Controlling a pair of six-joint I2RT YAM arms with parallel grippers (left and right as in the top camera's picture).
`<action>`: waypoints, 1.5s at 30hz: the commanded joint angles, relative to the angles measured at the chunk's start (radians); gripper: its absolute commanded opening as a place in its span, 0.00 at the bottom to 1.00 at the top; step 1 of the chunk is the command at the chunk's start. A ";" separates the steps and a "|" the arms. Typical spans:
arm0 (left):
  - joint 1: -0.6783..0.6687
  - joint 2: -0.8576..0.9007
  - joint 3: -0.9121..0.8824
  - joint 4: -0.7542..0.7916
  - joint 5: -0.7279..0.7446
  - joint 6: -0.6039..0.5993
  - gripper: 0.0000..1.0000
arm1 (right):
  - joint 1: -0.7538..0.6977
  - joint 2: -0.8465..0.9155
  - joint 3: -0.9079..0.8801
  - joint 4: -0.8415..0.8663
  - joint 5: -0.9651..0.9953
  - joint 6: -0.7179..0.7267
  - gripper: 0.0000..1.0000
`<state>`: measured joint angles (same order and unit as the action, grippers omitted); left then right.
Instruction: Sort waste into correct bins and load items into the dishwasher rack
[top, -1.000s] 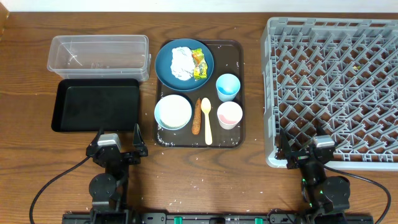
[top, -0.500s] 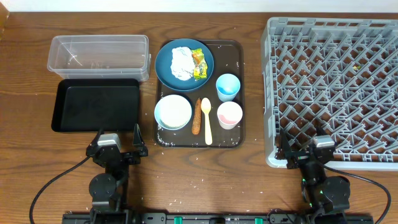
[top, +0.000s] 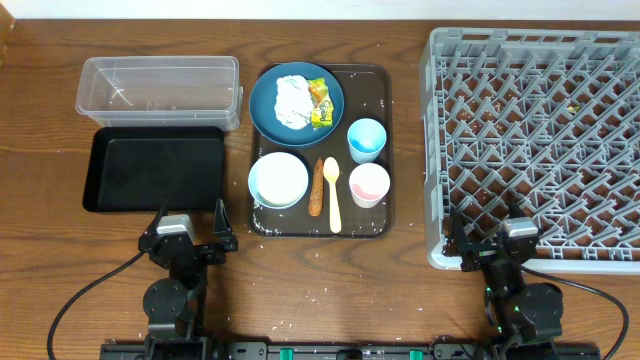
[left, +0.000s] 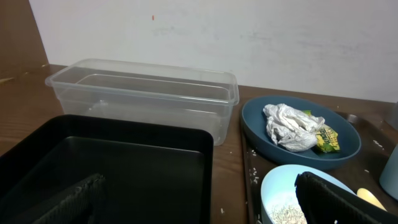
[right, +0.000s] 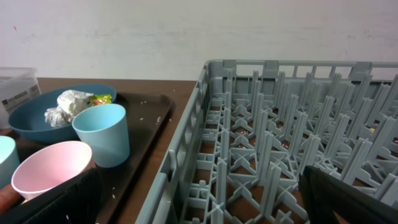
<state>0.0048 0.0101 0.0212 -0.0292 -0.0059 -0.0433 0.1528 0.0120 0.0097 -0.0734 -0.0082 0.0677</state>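
On a brown serving tray (top: 377, 88) sit a dark blue plate (top: 262, 112) with a crumpled napkin (top: 292, 100) and a yellow-green wrapper (top: 321, 106). A light-blue bowl (top: 278, 179) holds rice grains (left: 283, 208). Beside it lie a brown sausage stick (top: 316, 187), a pale yellow spoon (top: 333, 192), a blue cup (top: 366, 139) and a pink cup (top: 369, 184). The clear tub (top: 160, 90) and black tray (top: 153, 168) lie left, the grey rack (top: 436, 150) right. My left gripper (top: 189, 230) stands open below the black tray. My right gripper (top: 497, 236) stands open at the rack's near edge. Both hold nothing.
Loose rice grains (top: 262, 226) dot the serving tray and the wooden table around it. A white wall (left: 249, 37) rises behind the table. The rack's upright pegs (right: 280, 143) fill the right side of the right wrist view.
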 joint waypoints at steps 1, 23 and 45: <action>0.002 -0.006 -0.017 -0.042 -0.008 0.021 0.98 | -0.005 -0.001 -0.004 0.000 -0.007 0.006 0.99; 0.002 -0.006 -0.017 -0.042 -0.008 0.020 0.98 | -0.005 0.002 -0.004 0.000 -0.007 0.006 0.99; 0.002 -0.005 -0.002 0.013 0.093 -0.026 0.98 | -0.005 0.002 0.005 0.177 -0.115 0.003 0.99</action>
<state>0.0048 0.0101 0.0212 -0.0216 0.0616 -0.0486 0.1528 0.0139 0.0071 0.0883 -0.0475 0.0677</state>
